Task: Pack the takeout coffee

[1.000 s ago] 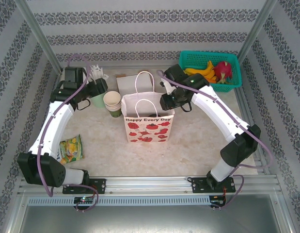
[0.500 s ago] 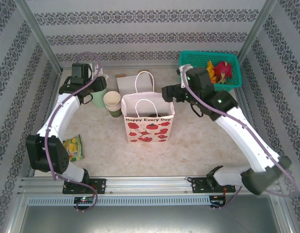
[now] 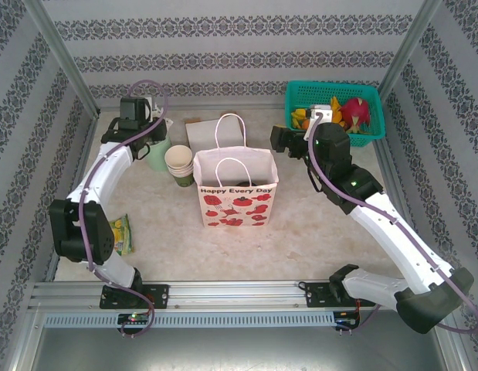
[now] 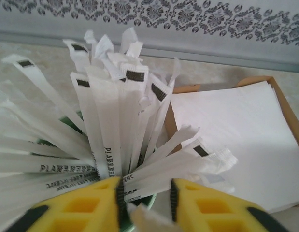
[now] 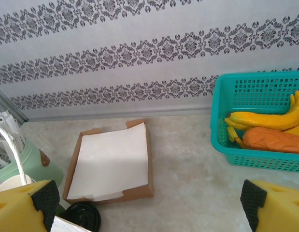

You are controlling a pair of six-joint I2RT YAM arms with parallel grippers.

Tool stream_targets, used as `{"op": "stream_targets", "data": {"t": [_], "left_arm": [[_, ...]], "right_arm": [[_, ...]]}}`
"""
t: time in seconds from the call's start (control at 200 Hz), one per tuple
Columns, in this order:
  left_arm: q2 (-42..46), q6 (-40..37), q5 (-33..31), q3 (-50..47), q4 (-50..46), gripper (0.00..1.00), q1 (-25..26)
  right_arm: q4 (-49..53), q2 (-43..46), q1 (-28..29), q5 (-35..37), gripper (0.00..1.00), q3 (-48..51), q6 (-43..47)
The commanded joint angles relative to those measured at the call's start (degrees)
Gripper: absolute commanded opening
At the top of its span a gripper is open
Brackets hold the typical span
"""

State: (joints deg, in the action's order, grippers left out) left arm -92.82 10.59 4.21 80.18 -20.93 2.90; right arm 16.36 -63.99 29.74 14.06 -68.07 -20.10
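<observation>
The takeout coffee shows as a round black lid point(image 5: 81, 217) at the bottom left of the right wrist view, against the paper bag's white edge; I cannot tell whether it sits inside the bag. My right gripper point(image 5: 148, 203) point(image 3: 279, 143) hovers wide open with nothing in it by the back right corner of the poppy-printed paper bag point(image 3: 239, 197). My left gripper point(image 4: 146, 193) point(image 3: 151, 137) is down over the pale green cup point(image 3: 157, 157) of white wrapped sticks point(image 4: 110, 125). Its yellow jaws stand narrowly apart with a few sticks between them.
Stacked lidless green cups point(image 3: 179, 165) stand left of the bag. A brown box of white napkins point(image 5: 110, 162) lies behind it. A teal basket point(image 3: 300, 97) of fruit is at the back right. A snack packet point(image 3: 115, 236) lies front left. Patterned walls close in the back and sides.
My right gripper has opened wide and pulled up and back from the bag's mouth toward the basket. My left gripper has reached onto the cup of sticks and narrowed its jaws.
</observation>
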Motion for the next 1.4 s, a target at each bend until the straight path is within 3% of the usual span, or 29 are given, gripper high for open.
{"op": "stream_targets", "data": {"t": [0.0,0.23,0.4,0.6,0.769,0.949,1.244,1.394], "left_arm": [[0.30,-1.45,-0.25,1.95,1.81,0.22,-0.17],[3.90,-2.80,-1.19,1.47,-1.30,0.00,-0.13],[8.92,-2.94,-2.12,2.69,-7.68,0.00,-0.08],[15.95,-3.82,2.33,7.68,-20.71,0.00,-0.13],[25.61,-3.65,10.40,8.93,-25.28,0.00,-0.08],[30.85,-3.04,20.46,13.02,-26.03,0.00,-0.08],[31.05,-7.78,28.64,23.17,-29.85,0.00,-0.11],[29.49,-10.47,39.76,25.56,-32.43,0.00,-0.08]], "right_arm": [[-2.21,0.79,-0.40,1.04,0.98,0.40,-1.42],[-2.97,0.88,-0.48,4.11,0.98,1.07,-1.71],[-4.83,0.36,-0.65,3.11,0.98,1.50,0.81],[-5.98,0.47,-0.91,-1.18,0.98,1.20,4.26],[-5.88,1.05,-1.86,-5.57,0.98,0.87,2.20],[-7.12,1.58,-2.17,-3.52,0.98,1.92,-0.12],[-6.63,1.72,-2.17,-2.32,0.98,2.66,-1.29],[-6.60,1.43,-2.22,-2.29,0.98,2.57,-1.17]]}}
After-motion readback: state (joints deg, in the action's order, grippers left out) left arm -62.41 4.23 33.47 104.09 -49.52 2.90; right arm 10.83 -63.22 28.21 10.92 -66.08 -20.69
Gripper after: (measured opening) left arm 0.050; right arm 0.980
